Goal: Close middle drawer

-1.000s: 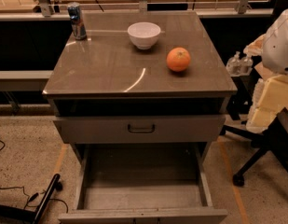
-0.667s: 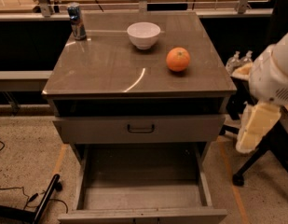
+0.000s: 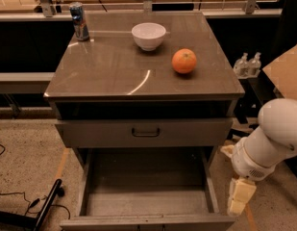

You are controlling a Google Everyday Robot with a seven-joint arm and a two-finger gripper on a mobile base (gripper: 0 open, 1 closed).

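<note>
Gripper (image 3: 238, 198) position: lower right of the frame, at the end of the white arm (image 3: 275, 138), just beside the right front corner of the middle drawer (image 3: 148, 221) and not visibly touching it. Gripper state: open; nothing is seen held. The middle drawer is pulled fully out toward the bottom edge of the frame, with its low front panel cut by that edge and its grey floor exposed below the upper drawer (image 3: 186, 131), whose larger handle (image 3: 145, 132) sits at centre. Change over the last second: the arm has descended from the height of the countertop (image 3: 114, 66) at the right edge down to the level of the open drawer's front. The drawer itself has not moved, and the items on the countertop keep their places. Judged consequence for the task: the approach phase is nearly complete, closing has not begun, and the next move calls for bringing the gripper in front of the panel and pushing it toward the cabinet. On the countertop stand a drink can (image 3: 80, 20) at upper left, a white bowl (image 3: 148, 35) at upper centre and an orange (image 3: 184, 61) to the right of it. Two clear pump bottles (image 3: 248, 64) stand beyond the right side. Markings: the can shows blue and silver print, but no brand or text is legible anywhere.
</note>
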